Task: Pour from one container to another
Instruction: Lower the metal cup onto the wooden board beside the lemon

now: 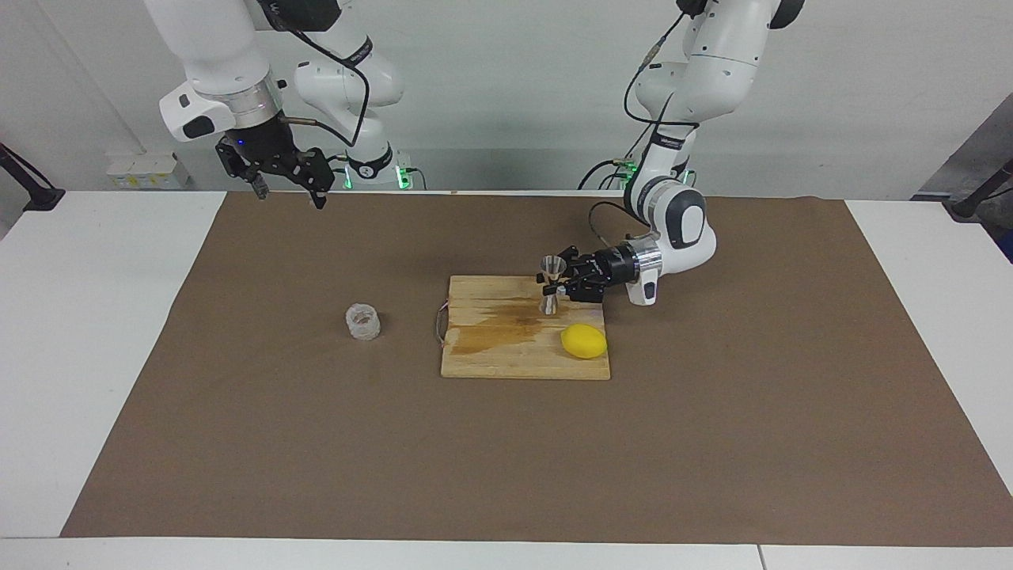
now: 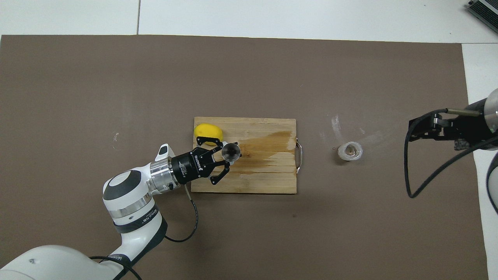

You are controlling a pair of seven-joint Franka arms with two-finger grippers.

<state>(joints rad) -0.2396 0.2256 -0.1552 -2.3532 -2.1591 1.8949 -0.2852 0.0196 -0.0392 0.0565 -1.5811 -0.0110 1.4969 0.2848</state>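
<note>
Right claw (image 2: pixel 432 130) partly cut off overhead.

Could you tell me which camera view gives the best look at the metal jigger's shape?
The facing view: it shows the jigger side-on, upright, both cones and the narrow waist visible, held by the left hand over the cutting board. The overhead view looks straight into its round mouth, hiding the hourglass profile.

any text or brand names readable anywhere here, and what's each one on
"ROBOTIQ": white lettering on the black body of the left gripper, seen in the overhead view.
Light lettering on the band of the left arm's lower link: too small to read.
Nothing readable on the jigger, glass cup, lemon, cutting board or right gripper.
</note>
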